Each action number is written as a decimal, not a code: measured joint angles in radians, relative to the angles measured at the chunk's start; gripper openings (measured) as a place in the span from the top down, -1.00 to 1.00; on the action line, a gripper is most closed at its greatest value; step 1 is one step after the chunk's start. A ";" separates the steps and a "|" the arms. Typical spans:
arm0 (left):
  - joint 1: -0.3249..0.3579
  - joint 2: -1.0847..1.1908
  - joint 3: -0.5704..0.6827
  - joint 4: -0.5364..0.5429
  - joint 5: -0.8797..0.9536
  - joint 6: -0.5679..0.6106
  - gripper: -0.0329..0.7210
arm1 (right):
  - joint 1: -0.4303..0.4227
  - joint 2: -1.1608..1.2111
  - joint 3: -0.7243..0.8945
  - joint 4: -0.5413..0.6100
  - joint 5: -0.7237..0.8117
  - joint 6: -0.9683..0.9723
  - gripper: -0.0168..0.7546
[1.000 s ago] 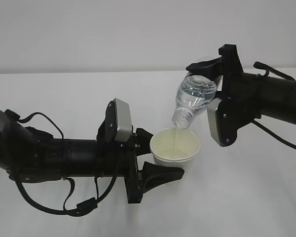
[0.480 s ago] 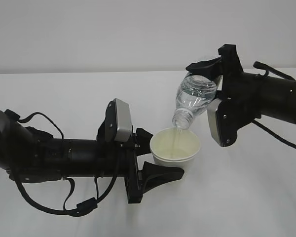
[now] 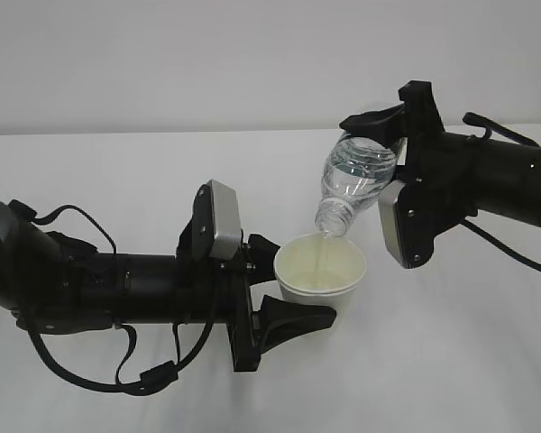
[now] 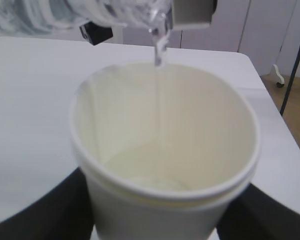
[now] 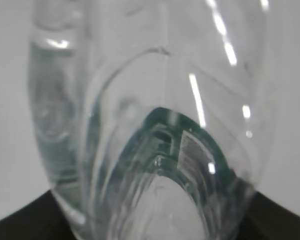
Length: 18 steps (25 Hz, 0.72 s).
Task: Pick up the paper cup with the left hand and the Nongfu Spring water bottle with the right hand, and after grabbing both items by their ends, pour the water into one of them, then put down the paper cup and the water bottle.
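Observation:
The white paper cup point(image 3: 321, 269) point(image 4: 165, 160) stands upright between the black fingers of my left gripper point(image 3: 293, 289), which is shut on its lower wall. My right gripper point(image 3: 383, 153) is shut on the base end of the Nongfu Spring water bottle point(image 3: 353, 179) point(image 5: 150, 125), tilted neck down over the cup. A thin stream of water point(image 3: 322, 248) point(image 4: 158, 50) falls from the neck into the cup. Water pools on the cream bottom. The bottle's green label point(image 5: 190, 135) shows through the clear plastic in the right wrist view.
A white table point(image 3: 117, 171) lies under both arms, with a pale wall behind. The left arm's cables point(image 3: 117, 361) hang near the front edge. In the left wrist view the table's far right edge point(image 4: 270, 95) drops to a floor with a cable.

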 joint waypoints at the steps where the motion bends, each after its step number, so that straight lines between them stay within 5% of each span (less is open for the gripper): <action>1: 0.000 0.000 0.000 0.000 0.000 0.000 -0.34 | 0.000 0.000 0.000 0.000 0.000 0.000 -0.22; 18: 0.000 0.000 0.000 0.000 0.000 -0.004 -0.34 | 0.000 0.000 0.000 0.000 0.000 -0.002 -0.22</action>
